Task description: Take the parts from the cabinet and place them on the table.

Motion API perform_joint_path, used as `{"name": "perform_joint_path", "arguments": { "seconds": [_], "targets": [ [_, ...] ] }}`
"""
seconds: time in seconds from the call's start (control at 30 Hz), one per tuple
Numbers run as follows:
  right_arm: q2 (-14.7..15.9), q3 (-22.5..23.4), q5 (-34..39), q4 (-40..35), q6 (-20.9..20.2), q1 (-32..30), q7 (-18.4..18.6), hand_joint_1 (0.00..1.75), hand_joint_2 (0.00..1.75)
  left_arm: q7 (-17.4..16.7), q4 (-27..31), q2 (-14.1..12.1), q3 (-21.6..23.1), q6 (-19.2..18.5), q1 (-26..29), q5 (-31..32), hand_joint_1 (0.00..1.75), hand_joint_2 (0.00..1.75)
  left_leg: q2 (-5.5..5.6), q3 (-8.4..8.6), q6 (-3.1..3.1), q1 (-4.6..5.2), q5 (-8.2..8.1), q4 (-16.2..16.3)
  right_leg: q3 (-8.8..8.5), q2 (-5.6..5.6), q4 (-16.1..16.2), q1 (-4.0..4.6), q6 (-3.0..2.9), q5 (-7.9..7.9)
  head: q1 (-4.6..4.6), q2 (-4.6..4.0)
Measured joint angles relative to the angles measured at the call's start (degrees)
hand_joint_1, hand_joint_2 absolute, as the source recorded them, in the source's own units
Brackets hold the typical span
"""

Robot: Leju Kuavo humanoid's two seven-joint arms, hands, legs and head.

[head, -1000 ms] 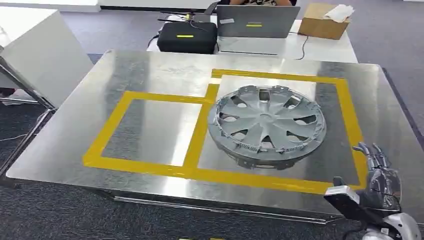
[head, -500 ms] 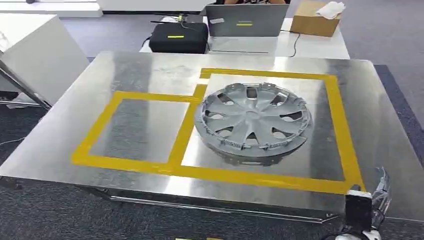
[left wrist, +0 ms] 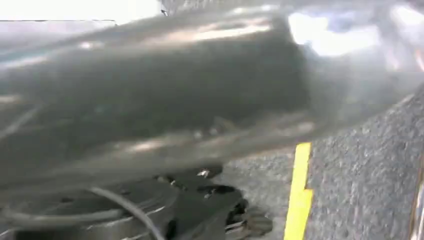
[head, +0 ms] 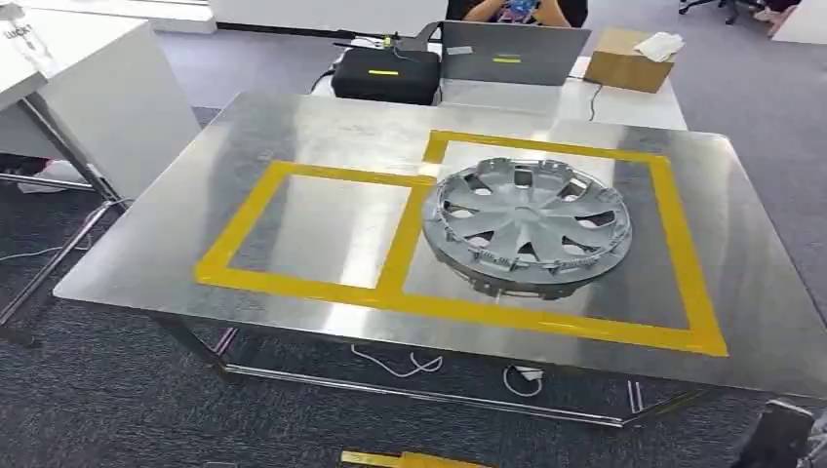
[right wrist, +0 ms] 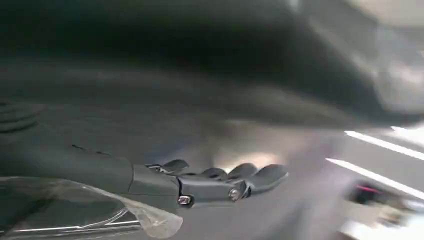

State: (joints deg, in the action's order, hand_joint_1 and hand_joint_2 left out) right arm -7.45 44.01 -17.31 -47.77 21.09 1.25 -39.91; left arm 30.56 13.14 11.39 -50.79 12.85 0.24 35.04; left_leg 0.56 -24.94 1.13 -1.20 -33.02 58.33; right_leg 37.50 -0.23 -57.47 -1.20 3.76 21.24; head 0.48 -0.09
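We see the silver hubcap (head: 531, 227) lying flat inside the larger yellow tape outline (head: 683, 244) on the steel table (head: 176, 244), a laptop (head: 512, 54) beyond at twelve o'clock, our right hand (right wrist: 220, 182) holding nothing with fingers extended, and our left hand's state we cannot tell.

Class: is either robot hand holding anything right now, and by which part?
The right hand holds nothing, fingers extended. The hubcap lies on the table.

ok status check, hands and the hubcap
Right hand empty, fingers out straight. Left hand: can't tell. Hubcap flat on table, inside right yellow tape box. Nothing in the way.
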Motion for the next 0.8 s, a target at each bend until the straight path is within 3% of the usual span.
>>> {"name": "perform_joint_path", "arguments": {
  "seconds": [0.03, 0.07, 0.13, 0.17, 0.2, 0.23, 0.27, 0.3, 0.33, 0.37, 0.4, 0.47, 0.5, 0.53, 0.6, 0.63, 0.67, 0.7, 0.73, 0.8],
  "targets": [
    [0.22, 0.90, -0.02, 0.97, 0.00, -0.93, -0.03, 0.00, 0.00, 0.00, 0.02, 0.15, -0.09, 0.02, -0.06, 0.11, 0.00, 0.00, -0.59, -0.74, 0.70, 0.20, 0.67, 0.01, 0.14, -0.09, -0.90, -0.20, 0.21, 2.22, 0.11, 0.00],
    [0.09, 1.43, -0.02, 2.00, -0.04, -1.59, -0.02, 0.00, 0.00, 0.00, 0.04, 0.20, -0.15, 0.02, -0.26, 0.13, 0.00, 0.00, -0.92, -1.66, 1.23, 0.61, 1.21, 0.03, 2.03, -0.21, -3.84, -0.27, 0.35, 5.80, 0.24, 0.00],
    [0.15, 2.04, -0.09, 3.33, -0.09, -1.66, -0.05, 0.00, 0.00, 0.00, 0.13, 0.28, -0.18, 0.04, -0.60, 0.18, 0.00, 0.00, -1.58, -3.63, 2.14, 1.66, 2.23, 0.08, 5.28, -0.15, -13.31, -0.14, -0.01, 13.00, 0.29, 0.00],
    [0.22, 2.48, -0.11, 3.77, -0.02, -1.65, -0.07, 0.00, 0.00, 0.00, 0.13, 0.28, -0.20, 0.04, -0.64, 0.20, 0.00, 0.00, -1.83, -4.49, 2.42, 2.12, 2.72, 0.13, 6.05, -0.13, -17.34, 0.13, -0.40, 15.10, 0.26, 0.00],
    [0.31, 3.09, -0.30, 4.56, 0.64, -1.66, -0.07, 0.00, 0.00, 0.00, 0.15, 0.28, -0.20, 0.04, -0.58, 0.35, 0.00, 0.00, -1.94, -5.23, 2.66, 2.59, 3.16, 0.16, 5.80, -0.10, -19.76, 0.57, -0.93, 15.38, 0.31, 0.00],
    [0.37, 3.72, -0.52, 5.71, 1.27, -1.66, -0.07, 0.00, 0.00, 0.00, 0.15, 0.28, -0.24, 0.11, -0.47, 0.52, 0.00, 0.00, -2.05, -5.78, 2.87, 3.05, 3.52, 0.17, 4.36, -0.02, -19.59, 1.09, -1.67, 14.04, 0.31, 0.00],
    [0.52, 4.36, -0.87, 6.90, 1.33, -1.59, -0.07, 0.00, 0.00, 0.00, 0.20, 0.31, -0.26, 0.24, -0.33, 0.88, 0.00, 0.00, -2.08, -6.07, 3.11, 3.52, 3.83, 0.19, 1.63, 0.00, -17.21, 1.63, -2.59, 12.27, 0.31, 0.00],
    [0.85, 5.04, -1.18, 8.28, 1.29, -1.40, -0.07, 0.00, 0.00, 0.00, 0.20, 0.39, -0.33, 0.35, -0.32, 1.18, 0.00, 0.00, -2.11, -6.19, 3.29, 4.00, 4.01, 0.19, -1.96, 0.01, -12.79, 2.17, -3.63, 10.80, 0.29, 0.00],
    [1.43, 5.90, -1.70, 9.99, 1.31, -1.22, -0.05, 0.00, 0.00, 0.00, 0.20, 0.65, -0.40, 0.48, -0.42, 1.58, 0.00, 0.00, -2.09, -6.28, 3.54, 4.30, 4.21, 0.15, -6.19, 0.11, -6.88, 2.99, -5.19, 10.10, 0.27, 0.00],
    [2.31, 6.64, -2.42, 11.43, 1.38, -0.99, -0.05, 0.00, 0.00, 0.00, 0.20, 1.05, -0.55, 0.59, -0.60, 1.77, 0.00, 0.00, -2.01, -6.45, 3.57, 4.53, 4.40, 0.26, -9.04, 0.73, -2.59, 3.54, -6.66, 10.68, 0.11, 0.00],
    [2.75, 7.59, -3.04, 13.68, 1.64, -0.53, 0.06, 0.00, 0.00, 0.00, 0.24, 1.16, -0.79, 0.72, -0.82, 2.10, 0.00, 0.00, -1.90, -6.75, 3.51, 4.80, 4.86, 0.40, -10.47, 0.00, -0.41, 3.26, -6.28, 10.70, 0.07, 0.00],
    [3.54, 9.18, -3.84, 17.20, 2.05, -0.16, 0.48, 0.00, 0.00, -0.04, 0.24, 1.40, -1.23, 0.96, -0.61, 2.30, 0.00, 0.00, -1.81, -7.17, 3.02, 4.38, 5.59, 0.24, -9.64, 0.14, 0.05, 3.56, -6.32, 10.12, 0.16, 0.00],
    [3.72, 9.56, -4.17, 18.44, 2.25, -0.17, 0.74, 0.00, 0.00, -0.04, 0.26, 1.42, -1.31, 1.03, -0.42, 2.38, 0.00, 0.00, -1.80, -7.24, 2.86, 4.60, 5.85, 0.15, -9.89, 0.17, 1.43, 3.32, -6.29, 9.88, 0.18, 0.00],
    [3.69, 10.02, -4.52, 20.23, 2.58, 0.02, 1.03, 0.00, 0.00, -0.09, 0.31, 1.33, -1.62, 1.16, -0.23, 2.58, 0.00, 0.00, -1.37, -7.50, 2.54, 4.74, 4.98, 0.59, -10.01, -0.17, 2.31, 2.41, -5.31, 8.94, 0.24, 0.00],
    [4.00, 10.59, -5.25, 22.07, 3.00, 0.32, 1.70, 0.00, 0.00, -0.18, 0.31, 1.60, -1.84, 1.40, -0.17, 2.67, 0.00, 0.00, -0.71, -9.31, 0.90, 3.98, -0.38, 5.05, -9.39, 0.07, 2.61, 1.92, -5.46, 7.85, -0.24, 0.00],
    [4.00, 10.80, -5.95, 22.85, 3.19, 0.33, 2.10, 0.00, 0.00, -0.20, 0.31, 1.55, -2.03, 1.46, -0.19, 2.82, 0.00, 0.00, -0.68, -10.58, 0.09, 3.14, -3.47, 9.55, -8.56, 0.07, 2.58, 1.72, -5.19, 7.30, -0.24, 0.00],
    [3.98, 10.93, -7.05, 23.89, 3.52, 0.41, 2.96, 0.00, 0.00, -0.22, 0.35, 1.51, -2.32, 1.53, -0.22, 3.14, 0.00, 0.00, -0.69, -11.57, -0.65, 2.50, -5.53, 13.67, -7.80, 0.06, 2.49, 1.43, -4.87, 6.76, -0.19, 0.00],
    [4.02, 11.15, -8.10, 24.73, 3.83, 0.52, 3.89, 0.00, 0.00, -0.26, 0.35, 1.51, -2.60, 1.53, -0.23, 3.45, 0.00, 0.00, -0.69, -11.82, -1.35, 1.90, -5.89, 16.27, -7.08, 0.04, 2.38, 1.10, -4.47, 6.28, -0.24, 0.00],
    [4.06, 11.33, -8.81, 25.30, 3.91, 0.58, 4.70, 0.00, 0.00, -0.28, 0.37, 1.53, -2.71, 1.51, -0.24, 3.63, 0.00, 0.00, -0.69, -11.03, -2.00, 1.29, -4.59, 16.27, -6.43, 0.00, 2.20, 0.77, -4.12, 5.84, -0.22, 0.00],
    [4.09, 11.42, -10.38, 26.63, 3.61, 0.79, 7.26, 0.00, 0.00, -0.35, 0.44, 1.55, -3.13, 1.49, -0.20, 4.11, 0.00, 0.00, -0.69, -6.33, -3.38, 0.05, 0.30, 9.68, -4.95, 0.02, 1.48, -0.01, -3.28, 5.15, -0.22, 0.00]
  ]
}}
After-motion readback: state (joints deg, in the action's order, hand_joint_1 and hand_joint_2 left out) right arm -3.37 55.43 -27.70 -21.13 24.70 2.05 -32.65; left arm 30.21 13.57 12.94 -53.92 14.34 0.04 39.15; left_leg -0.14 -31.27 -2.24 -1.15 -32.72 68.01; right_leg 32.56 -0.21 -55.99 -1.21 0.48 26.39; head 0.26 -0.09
